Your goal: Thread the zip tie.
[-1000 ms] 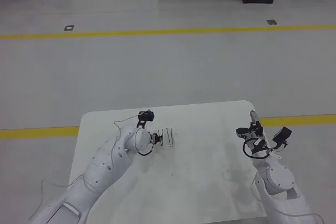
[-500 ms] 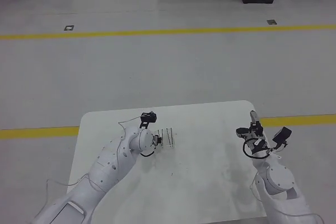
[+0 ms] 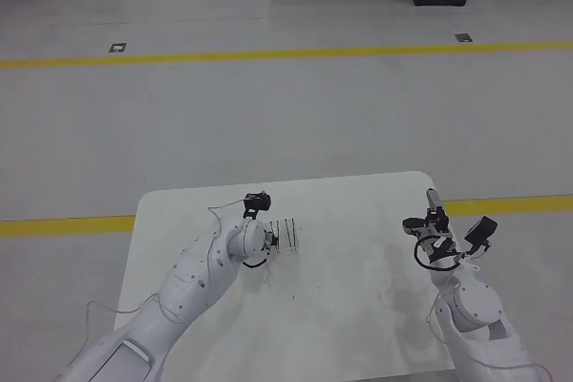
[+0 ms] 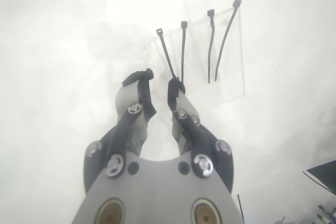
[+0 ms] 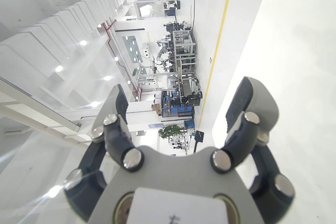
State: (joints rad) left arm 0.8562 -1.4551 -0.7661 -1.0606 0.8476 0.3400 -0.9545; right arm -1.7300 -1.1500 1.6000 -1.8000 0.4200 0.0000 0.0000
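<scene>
Left gripper (image 4: 160, 79) fingers narrowly parted and empty, nearest zip tie (image 4: 165, 51) tail meeting one fingertip rather than lying between both, so closing here risks missing it or pinching the second tie (image 4: 183, 51) alongside; right gripper (image 5: 182, 86) spread wide, empty.

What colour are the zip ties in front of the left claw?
Black, all four zip ties; clearest in the left wrist view.

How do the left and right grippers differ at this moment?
The left gripper sits low at the table, narrowly open, one fingertip at two zip ties' tails; the right gripper points out at the room, wide open, away from the ties. Both are open and hold nothing.
</scene>
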